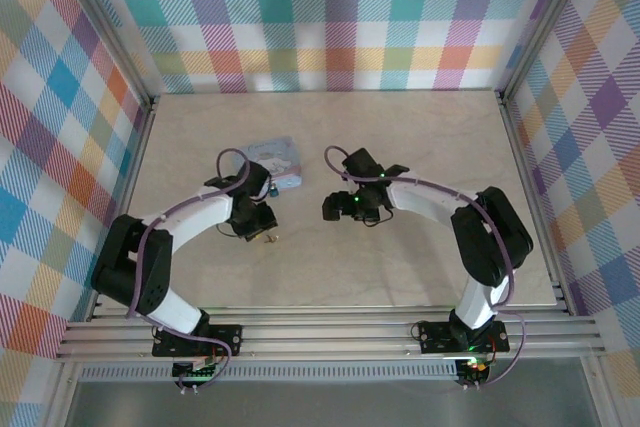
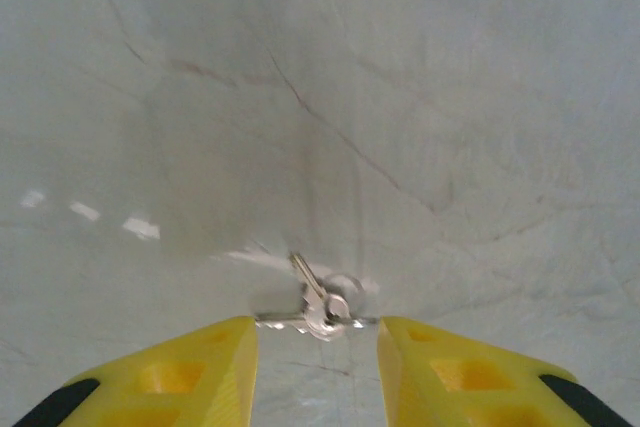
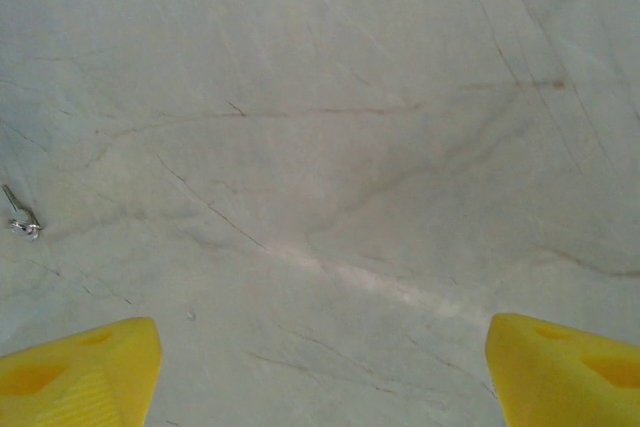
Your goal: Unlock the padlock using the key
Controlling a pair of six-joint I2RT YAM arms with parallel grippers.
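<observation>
**A:** Two thin metal blades on one small ring [image 2: 345, 285]: is that the key [image 2: 322, 312]?

**B:** It looks so. It lies flat on the table [image 2: 420, 107], left of the middle, just on the near side of the left gripper [image 2: 316, 352]. The yellow fingers [image 2: 200, 372] stand apart, one on each side of it, with nothing clamped that I can see. Whether the tips touch it I cannot tell.

**A:** And the right gripper [image 3: 320, 377]?

**B:** Spread wide over bare table, holding nothing, to the right of the key and apart from it.

**A:** What could go wrong?

**B:** The key is thin and lies flat on a smooth top. If the tips come in too high, they may slide over it or flick it away. They could also catch the ring rather than a blade, leaving the key dangling at an angle no small keyhole will take.

**A:** Where is the padlock?

**B:** I can just pick it out. A pale-blue tin [image 1: 272, 157] lies on the far side of the left gripper, and the left arm covers the table at its near edge. The small teal padlock shows by the tin, just beside the gripper. From above the key is a mere speck, and the wrist picture is too soft to tell one blade from the other.
</observation>
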